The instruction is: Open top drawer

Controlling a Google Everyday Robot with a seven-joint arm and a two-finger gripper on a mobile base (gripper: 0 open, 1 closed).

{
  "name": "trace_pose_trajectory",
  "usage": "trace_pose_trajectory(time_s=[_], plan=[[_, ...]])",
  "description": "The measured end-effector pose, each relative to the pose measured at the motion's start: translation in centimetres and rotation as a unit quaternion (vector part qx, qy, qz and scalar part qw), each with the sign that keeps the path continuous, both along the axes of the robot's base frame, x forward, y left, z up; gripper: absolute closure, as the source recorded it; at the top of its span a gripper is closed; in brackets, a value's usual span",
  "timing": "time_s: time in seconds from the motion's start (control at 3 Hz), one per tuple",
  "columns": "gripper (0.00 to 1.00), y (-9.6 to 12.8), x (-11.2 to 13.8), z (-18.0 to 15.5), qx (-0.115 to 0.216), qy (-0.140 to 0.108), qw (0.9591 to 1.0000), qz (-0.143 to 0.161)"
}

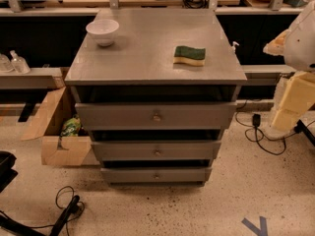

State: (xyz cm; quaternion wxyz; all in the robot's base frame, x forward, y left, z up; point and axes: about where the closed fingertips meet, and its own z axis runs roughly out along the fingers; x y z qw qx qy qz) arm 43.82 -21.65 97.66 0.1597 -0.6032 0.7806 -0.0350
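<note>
The grey cabinet (147, 58) stands in the middle of the view with three drawers stacked in its front. The top drawer (113, 116) is the widest one, with a flat grey front and a small round knob (156, 117) at its centre. A dark gap shows between its front and the cabinet top, and its inside is hidden. My gripper (290, 107) hangs at the right edge on the white and pale yellow arm. It is well to the right of the cabinet and touches nothing.
A white bowl (102, 31) and a green-and-yellow sponge (189, 55) lie on the cabinet top. Two narrower drawers (123, 151) sit below. An open cardboard box (54, 132) stands left of the cabinet. Cables (261, 136) lie on the floor at right and bottom left.
</note>
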Motion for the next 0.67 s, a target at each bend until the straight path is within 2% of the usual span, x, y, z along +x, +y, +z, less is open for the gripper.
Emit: trace_pose_trajectory(time_s=[0.33,0.67], plan=[[0.0,0.0,0.0,0.0,0.0,0.0,1.0,0.0],[0.0,0.7,0.2,-1.6,0.003,-0.006,1.0,-0.004]])
